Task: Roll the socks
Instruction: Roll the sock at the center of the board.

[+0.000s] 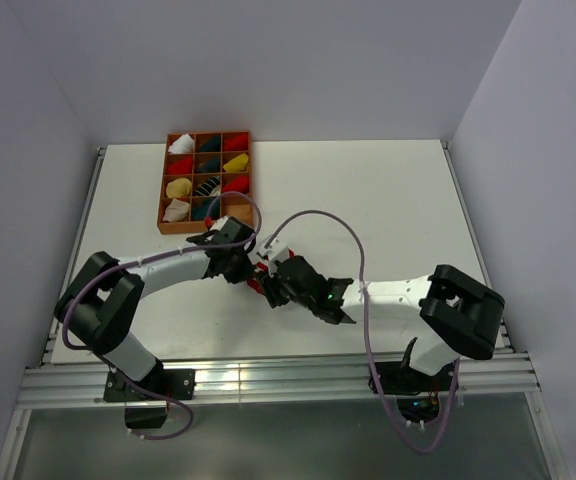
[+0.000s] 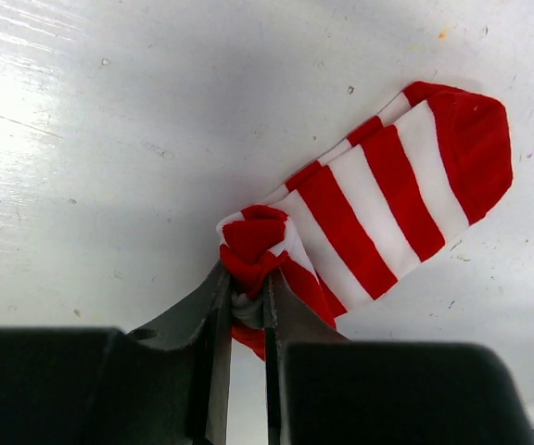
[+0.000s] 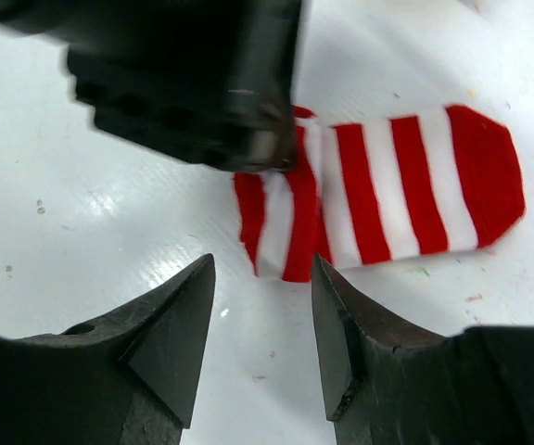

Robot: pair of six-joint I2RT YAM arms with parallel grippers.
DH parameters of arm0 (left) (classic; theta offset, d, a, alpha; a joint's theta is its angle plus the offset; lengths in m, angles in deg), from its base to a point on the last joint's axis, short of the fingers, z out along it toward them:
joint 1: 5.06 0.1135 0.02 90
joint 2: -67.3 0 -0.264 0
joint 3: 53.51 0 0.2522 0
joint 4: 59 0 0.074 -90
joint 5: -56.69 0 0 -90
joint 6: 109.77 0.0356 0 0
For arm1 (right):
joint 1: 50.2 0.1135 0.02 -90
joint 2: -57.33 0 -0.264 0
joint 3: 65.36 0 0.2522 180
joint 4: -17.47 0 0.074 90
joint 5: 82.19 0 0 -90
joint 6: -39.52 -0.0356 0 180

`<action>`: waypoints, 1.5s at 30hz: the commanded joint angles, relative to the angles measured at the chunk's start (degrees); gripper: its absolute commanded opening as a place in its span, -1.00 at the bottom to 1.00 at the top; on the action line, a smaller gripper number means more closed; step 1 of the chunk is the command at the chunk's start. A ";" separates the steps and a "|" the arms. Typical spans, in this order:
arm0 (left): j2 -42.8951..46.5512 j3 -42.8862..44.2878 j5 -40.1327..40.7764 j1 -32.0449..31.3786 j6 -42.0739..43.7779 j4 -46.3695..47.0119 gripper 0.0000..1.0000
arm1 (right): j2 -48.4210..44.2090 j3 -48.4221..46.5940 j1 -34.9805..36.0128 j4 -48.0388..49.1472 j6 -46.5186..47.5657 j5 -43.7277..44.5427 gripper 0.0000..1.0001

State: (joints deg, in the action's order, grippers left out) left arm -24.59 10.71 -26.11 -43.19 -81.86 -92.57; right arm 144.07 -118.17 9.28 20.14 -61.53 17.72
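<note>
**Roll barely begun: left has one end, right stands free**

Start at the near side. Your right gripper (image 3: 262, 266) hovers just on the near side of the striped sock (image 3: 406, 185), jaws about half apart and holding nothing. Just beyond it, your left gripper (image 2: 247, 295) is pinched tight on the sock's bunched end, where one small turn of red-and-white fabric is gathered between the fingers (image 2: 188, 311). The rest of the sock lies flat on the table (image 1: 398, 200), its rounded red end pointing away from that fold. I judge the roll hardly started, with nearly the whole length left to wind up. No other Christmas sock shows in these views.

For room, both wrists crowd the middle of the table, almost touching over the sock, so you have little slack between them. To the right of the sock and farther back, the surface is bare. At the far left, the orange divider tray (image 1: 183, 229) with its rolled bundles (image 1: 178, 187) sits near your left wrist, and its near wall is the closest edge to mind. The side walls (image 1: 18, 150) and the near rail (image 1: 268, 378) are well apart from the work.
</note>
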 commanded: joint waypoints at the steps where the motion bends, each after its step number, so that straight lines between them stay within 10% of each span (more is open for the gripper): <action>1: -1.09 1.22 -0.78 -0.37 2.23 -4.53 -0.99 | 1.93 -0.94 4.05 5.55 6.39 9.42 0.07; 17: -1.53 1.31 -3.07 -0.37 3.02 -3.74 -0.99 | 18.20 -7.53 9.16 6.52 12.72 19.61 0.01; 26: -0.83 1.05 -4.65 -0.28 3.99 -2.07 -0.95 | 22.25 -9.03 8.81 2.65 11.67 19.10 -1.00; 36: 8.48 -0.71 -2.54 3.40 1.97 -0.23 -0.08 | 14.87 -7.89 4.50 -5.96 5.95 3.81 -1.00; 45: 16.21 -5.10 -1.14 9.03 0.48 1.44 0.31 | 12.31 -9.20 1.35 -11.41 3.32 -11.44 -1.00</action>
State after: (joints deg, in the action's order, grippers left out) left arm -12.22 6.86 -27.90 -35.26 -80.48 -92.94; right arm 157.08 -126.81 11.91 16.29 -55.23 17.76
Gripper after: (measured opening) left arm 0.641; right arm 0.046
